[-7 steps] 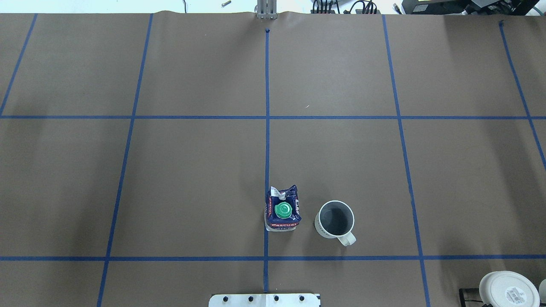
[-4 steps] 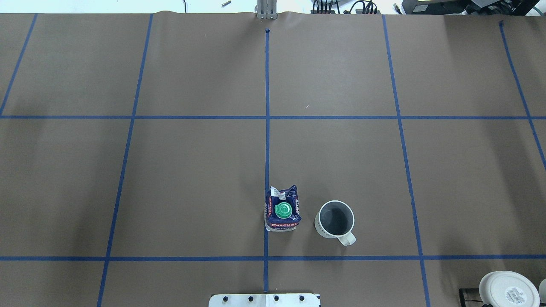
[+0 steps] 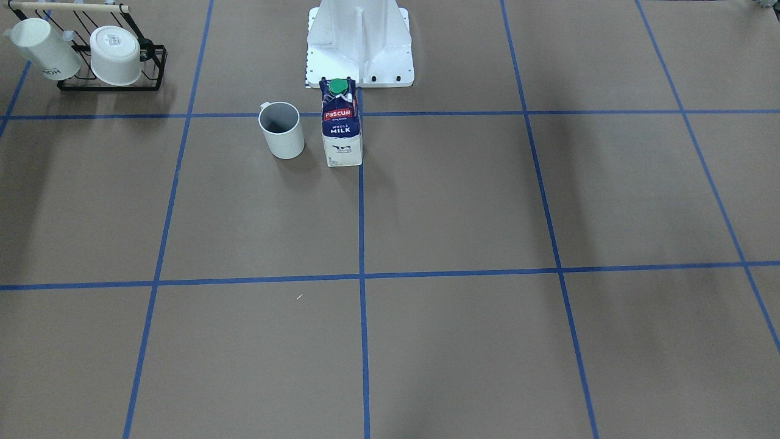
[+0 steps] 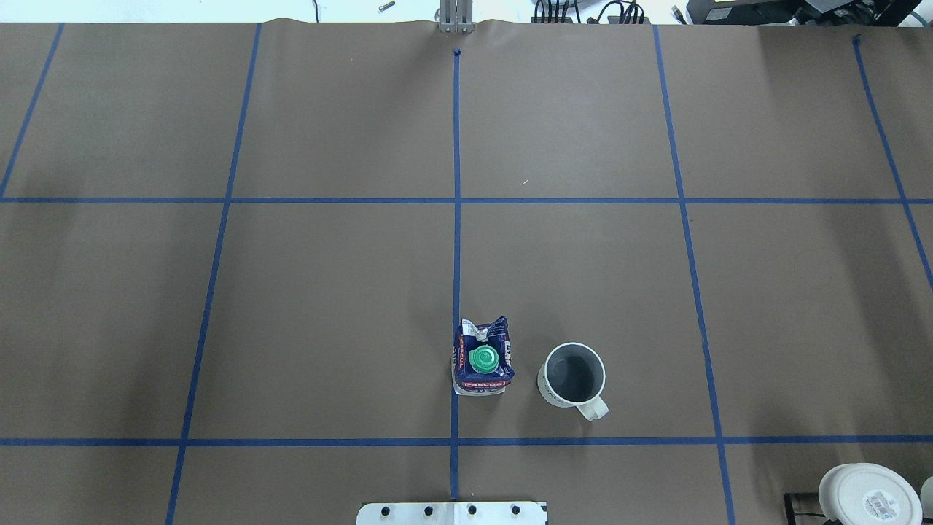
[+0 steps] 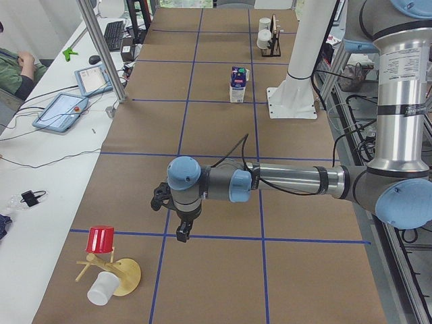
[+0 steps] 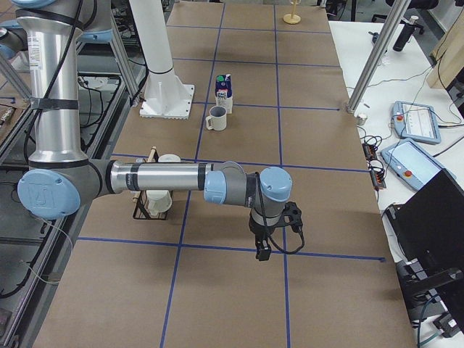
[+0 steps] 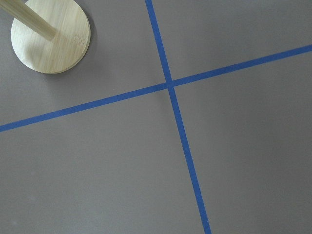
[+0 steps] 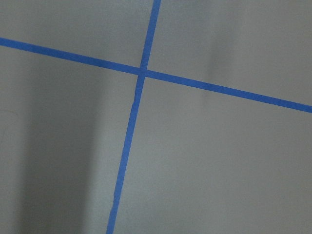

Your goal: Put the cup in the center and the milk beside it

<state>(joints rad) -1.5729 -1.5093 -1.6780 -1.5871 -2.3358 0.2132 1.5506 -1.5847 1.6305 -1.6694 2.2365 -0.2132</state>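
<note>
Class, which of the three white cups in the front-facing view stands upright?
The plain white cylindrical mug with a small handle, beside the dark-blue milk carton. The lettered white cup and the wide white cup lie tilted on the black wire rack.

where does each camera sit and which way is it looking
Front-facing: across the table, looking down on cup and milk; only the robot's base shows.
Overhead: behind the base, looking forward and down; only its edge shows.
Exterior left: table's left end, looking along it; left arm near.
Exterior right: table's right end; right arm near.
Left wrist: down on tape, wooden stand; no body.
Right wrist: down on tape; no body.
Front-facing and overhead share cup and milk, mirrored.
</note>
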